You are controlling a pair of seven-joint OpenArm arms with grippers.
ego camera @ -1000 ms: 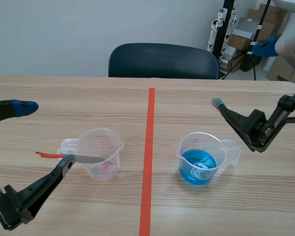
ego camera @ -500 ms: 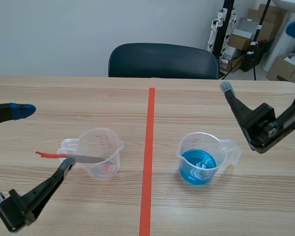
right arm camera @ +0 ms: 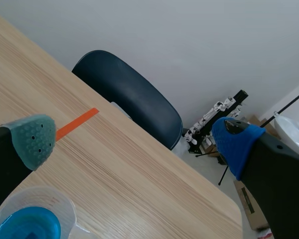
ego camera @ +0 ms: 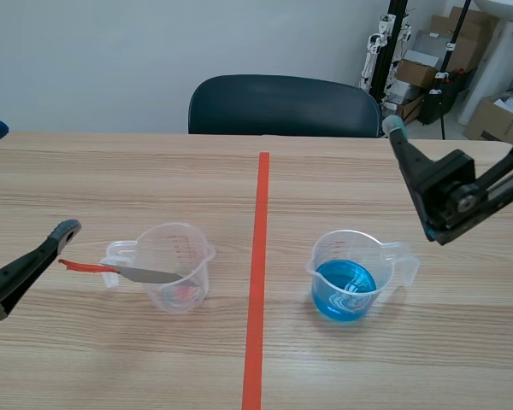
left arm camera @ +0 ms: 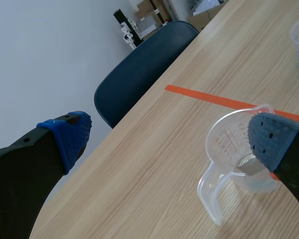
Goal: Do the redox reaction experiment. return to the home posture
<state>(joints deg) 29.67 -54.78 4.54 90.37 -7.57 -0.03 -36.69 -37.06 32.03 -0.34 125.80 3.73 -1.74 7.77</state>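
The left tool (ego camera: 27, 180), fingers wide apart and holding nothing, has drawn back toward the tabletop's (ego camera: 154, 171) left edge. Its lower fingertip, just beside the spatula a second ago, now stands apart from it, and its blue-padded finger has slid almost out of the scene view. The clear cup (ego camera: 175, 265) sits where it was, left of the tape (ego camera: 258, 273). The spatula (ego camera: 124, 272) lies across the cup's rim, its metal blade inside and its red handle poking out to the left. Right of the tape, the blue cup (ego camera: 350, 273) of bright blue liquid has not moved. The right tool (ego camera: 457, 79), also spread and empty, has climbed up and away to the right, and hangs beyond the blue cup. A dark chair (ego camera: 282, 104) stands behind the tabletop's far edge.
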